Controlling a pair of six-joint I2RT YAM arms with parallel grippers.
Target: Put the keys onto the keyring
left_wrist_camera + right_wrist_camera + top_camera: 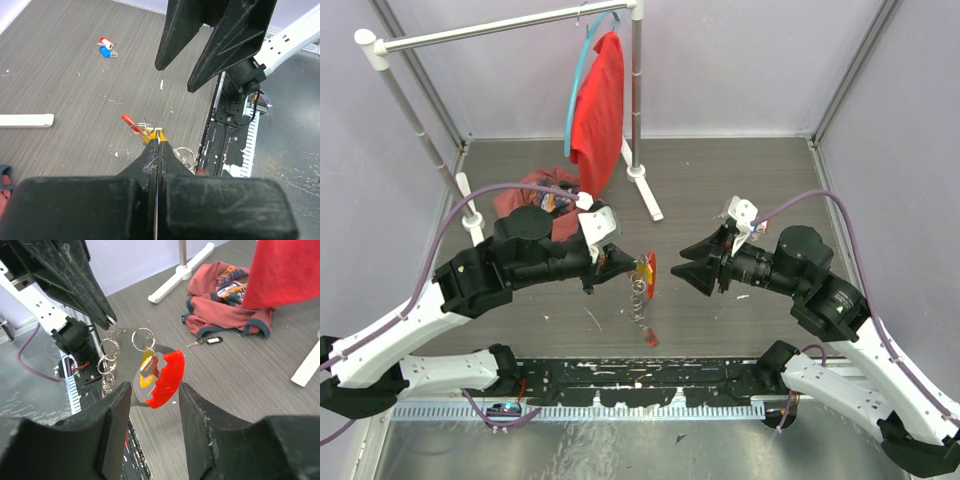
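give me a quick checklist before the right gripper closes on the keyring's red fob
1. left gripper shut on keyring: ok
2. right gripper open: ok
3. red fob lined up between right fingers, wrist view: ok
4. gripper far enough forward to pinch the fob: not ok, small gap in top view
5. loose keys on table, off the ring: not ok

The keyring [640,295] dangles aloft; red and blue keys [105,50] lie flat, apart.
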